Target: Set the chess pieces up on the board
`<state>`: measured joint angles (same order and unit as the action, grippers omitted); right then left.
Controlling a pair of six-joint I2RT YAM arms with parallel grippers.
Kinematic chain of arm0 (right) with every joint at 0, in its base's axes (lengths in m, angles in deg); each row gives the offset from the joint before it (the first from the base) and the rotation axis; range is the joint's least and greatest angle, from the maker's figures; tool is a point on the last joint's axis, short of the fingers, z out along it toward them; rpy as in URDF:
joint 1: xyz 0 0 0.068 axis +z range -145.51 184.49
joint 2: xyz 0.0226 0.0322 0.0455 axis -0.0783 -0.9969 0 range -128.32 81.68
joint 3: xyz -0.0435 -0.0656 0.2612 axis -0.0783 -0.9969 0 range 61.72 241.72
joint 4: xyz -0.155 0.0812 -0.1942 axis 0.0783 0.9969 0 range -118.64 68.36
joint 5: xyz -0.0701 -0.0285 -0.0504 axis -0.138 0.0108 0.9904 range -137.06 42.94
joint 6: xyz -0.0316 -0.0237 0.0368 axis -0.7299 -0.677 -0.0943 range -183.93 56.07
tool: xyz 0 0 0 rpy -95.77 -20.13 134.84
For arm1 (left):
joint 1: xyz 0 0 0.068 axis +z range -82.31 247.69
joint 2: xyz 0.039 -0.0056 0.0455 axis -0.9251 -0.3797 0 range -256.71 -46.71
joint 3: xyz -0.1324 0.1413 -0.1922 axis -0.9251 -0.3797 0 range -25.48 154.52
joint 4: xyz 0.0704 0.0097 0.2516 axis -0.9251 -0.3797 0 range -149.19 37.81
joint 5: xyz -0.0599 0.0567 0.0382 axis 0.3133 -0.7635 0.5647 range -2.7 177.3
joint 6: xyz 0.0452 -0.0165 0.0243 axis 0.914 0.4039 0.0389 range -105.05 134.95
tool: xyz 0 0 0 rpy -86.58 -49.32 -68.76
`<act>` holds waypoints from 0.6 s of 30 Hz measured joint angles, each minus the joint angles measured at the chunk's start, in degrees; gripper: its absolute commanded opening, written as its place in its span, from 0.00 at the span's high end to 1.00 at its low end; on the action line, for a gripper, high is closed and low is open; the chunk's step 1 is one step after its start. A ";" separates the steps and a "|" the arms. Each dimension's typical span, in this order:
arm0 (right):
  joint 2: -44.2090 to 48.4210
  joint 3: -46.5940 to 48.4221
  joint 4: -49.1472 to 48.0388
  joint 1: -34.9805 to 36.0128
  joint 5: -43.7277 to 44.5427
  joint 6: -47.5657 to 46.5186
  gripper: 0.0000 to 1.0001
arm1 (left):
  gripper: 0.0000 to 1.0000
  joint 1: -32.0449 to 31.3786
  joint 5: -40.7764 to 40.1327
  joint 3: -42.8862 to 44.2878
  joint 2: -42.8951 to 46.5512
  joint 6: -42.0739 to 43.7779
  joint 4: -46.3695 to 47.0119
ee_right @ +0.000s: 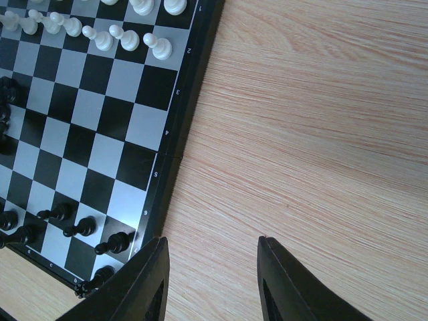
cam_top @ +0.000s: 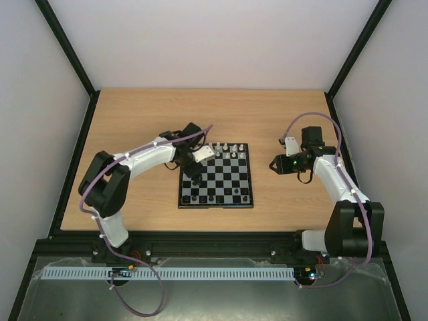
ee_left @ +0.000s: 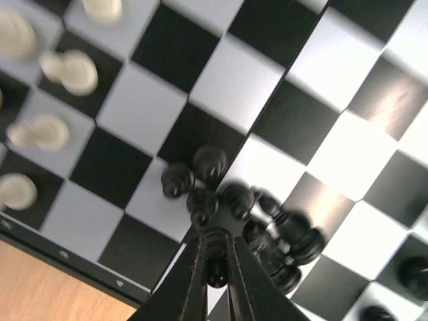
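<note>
The board (cam_top: pixel 227 177) lies mid-table. White chess pieces (cam_top: pixel 227 147) line its far rows and black ones (cam_top: pixel 214 198) its near row. My left gripper (cam_top: pixel 196 177) hangs over the board's left side. In the left wrist view this gripper (ee_left: pixel 217 241) is shut on a small black piece (ee_left: pixel 217 257), just beside a tight cluster of loose black pieces (ee_left: pixel 294 234); white pieces (ee_left: pixel 70 70) stand at the left. My right gripper (cam_top: pixel 275 164) is off the board's right edge. Seen from its wrist, it (ee_right: pixel 211 241) stands open over bare wood, nothing between its fingers.
In the right wrist view the board's black rim (ee_right: pixel 175 144) runs just left of the jaws, with black pawns (ee_right: pixel 77 227) near it and white pawns (ee_right: pixel 124 40) at the top. Black frame posts (cam_top: pixel 67 47) and pale walls enclose the wooden table (cam_top: pixel 134 120).
</note>
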<state>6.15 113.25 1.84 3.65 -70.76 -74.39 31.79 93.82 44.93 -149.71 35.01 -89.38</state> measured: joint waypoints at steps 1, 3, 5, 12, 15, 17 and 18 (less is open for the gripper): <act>0.00 0.00 0.00 0.00 0.00 0.00 0.63 | 0.93 -0.20 0.70 1.03 0.33 0.02 -0.42; 0.00 0.00 0.00 0.00 -0.04 0.00 0.63 | 0.93 -1.07 2.51 3.32 1.25 0.13 -0.76; 0.00 0.00 0.00 0.00 -0.07 0.00 0.63 | 0.93 -2.64 4.50 5.09 2.10 0.37 -0.81; 0.00 0.00 0.00 0.00 -0.11 0.00 0.63 | 0.93 -10.73 9.29 6.03 1.73 2.99 -1.60; 0.00 0.00 0.02 0.00 -0.11 0.00 0.63 | 0.93 -13.49 9.51 6.03 0.87 4.02 -1.97; 0.00 -0.02 0.00 0.00 -0.11 0.00 0.63 | 0.93 -14.73 9.16 6.03 0.35 4.39 -2.10; 0.00 -0.09 0.00 0.00 -0.11 0.00 0.63 | 0.93 -15.23 8.79 6.03 0.07 4.50 -2.14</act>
<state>6.15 113.16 1.84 3.65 -70.87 -74.39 16.55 102.61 50.96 -149.64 39.51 -91.52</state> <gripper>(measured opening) 0.370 0.091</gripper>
